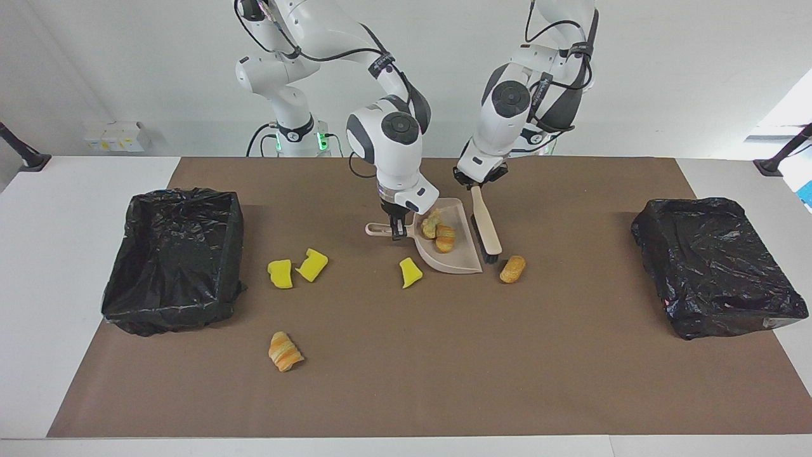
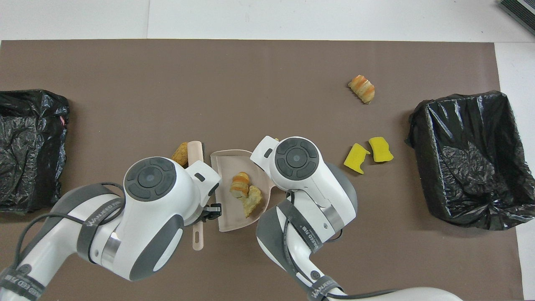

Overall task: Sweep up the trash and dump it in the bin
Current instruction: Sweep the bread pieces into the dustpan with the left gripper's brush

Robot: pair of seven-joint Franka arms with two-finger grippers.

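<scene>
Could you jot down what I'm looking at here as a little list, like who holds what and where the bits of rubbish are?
left hand: shut on the brush, set beside the dustpan
right hand: shut on the dustpan handle
in dustpan: two pastry pieces
still on mat: brown lump by the brush; three yellow sponge chunks; striped pastry
bins: two black-lined bins, one at each end of the table, contents not visible

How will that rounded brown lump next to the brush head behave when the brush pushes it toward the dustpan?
The brown lump looks oblong and rounded, so it will probably roll or spin rather than slide straight. It seems small and light, so a gentle stroke of the brush should move it. It lies just off the dustpan lip, so a fast push might skip it past.
</scene>
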